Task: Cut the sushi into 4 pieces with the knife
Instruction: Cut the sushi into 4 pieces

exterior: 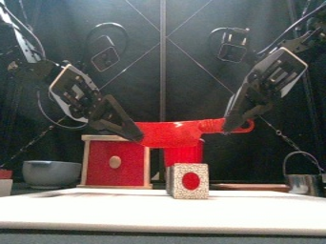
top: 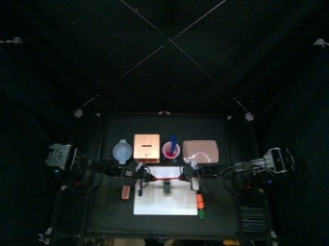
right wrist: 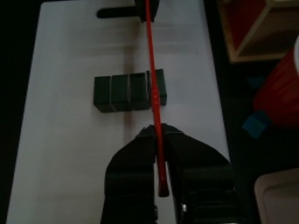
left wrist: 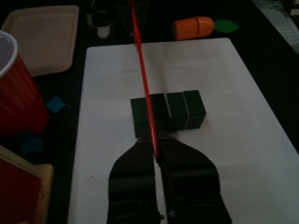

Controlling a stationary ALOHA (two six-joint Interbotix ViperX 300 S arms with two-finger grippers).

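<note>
Left end effector [left wrist: 153, 147], right end effector [right wrist: 156, 131]: each clamped on red knife [exterior: 173, 128] | risk: unpinned sushi roll [left wrist: 176, 112] could skid, cutting unevenly

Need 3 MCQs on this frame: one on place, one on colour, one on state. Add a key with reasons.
1. Where does the sushi roll lie?
A) on the white board
B) on the bare table
C) lifted in a gripper

2. What colour is the knife?
A) blue
B) red
C) green

3. How is the knife held?
A) lying loose on the board
B) by one gripper only
C) by both grippers, one at each end

Key:
1 A: both wrist views show the roll resting on the board.
2 B: the front view shows a red blade.
3 C: the left gripper and the right gripper each clamp one end.
</note>
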